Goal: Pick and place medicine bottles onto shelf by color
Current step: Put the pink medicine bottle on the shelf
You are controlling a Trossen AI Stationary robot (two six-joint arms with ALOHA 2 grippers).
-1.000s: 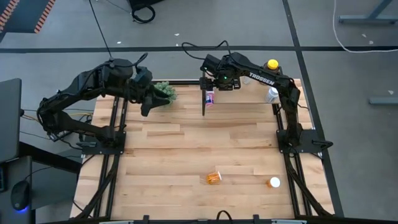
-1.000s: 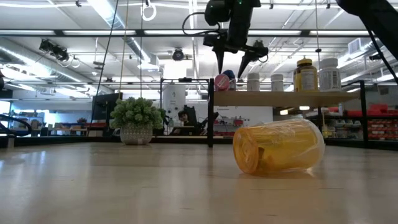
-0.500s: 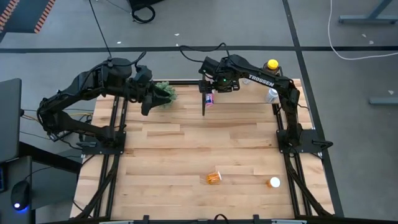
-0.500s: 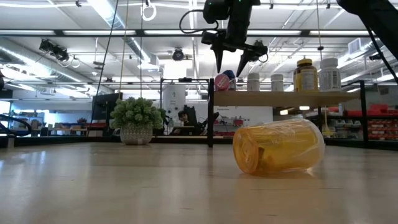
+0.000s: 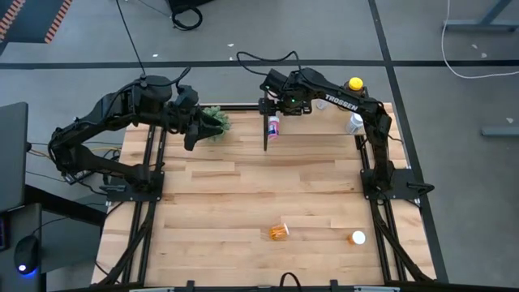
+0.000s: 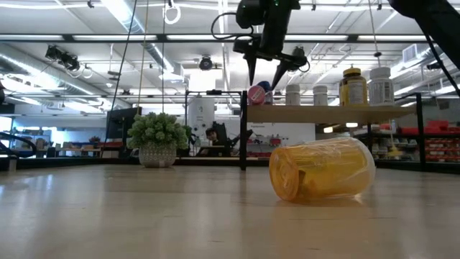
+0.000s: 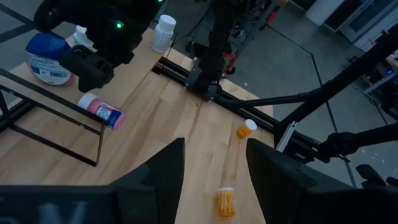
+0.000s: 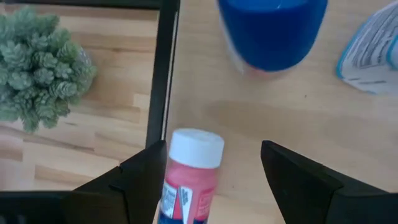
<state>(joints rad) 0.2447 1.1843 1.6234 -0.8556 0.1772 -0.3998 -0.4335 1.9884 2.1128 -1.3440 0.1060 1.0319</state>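
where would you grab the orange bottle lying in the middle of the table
Grip the orange bottle across its round body, midway along, coming straight down from above. It lies on its side on the bare tabletop, with nothing close by, so the curved sides are open to a hand's fingers. The cap end gives less to hold.

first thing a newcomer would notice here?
Probably the orange bottle lying on its side, looming close in the low view and alone mid-table from above. Next, the right pincer, open, poised over the shelf end where a pink bottle lies on its side beside a blue bottle. The left pincer waits by the plant.
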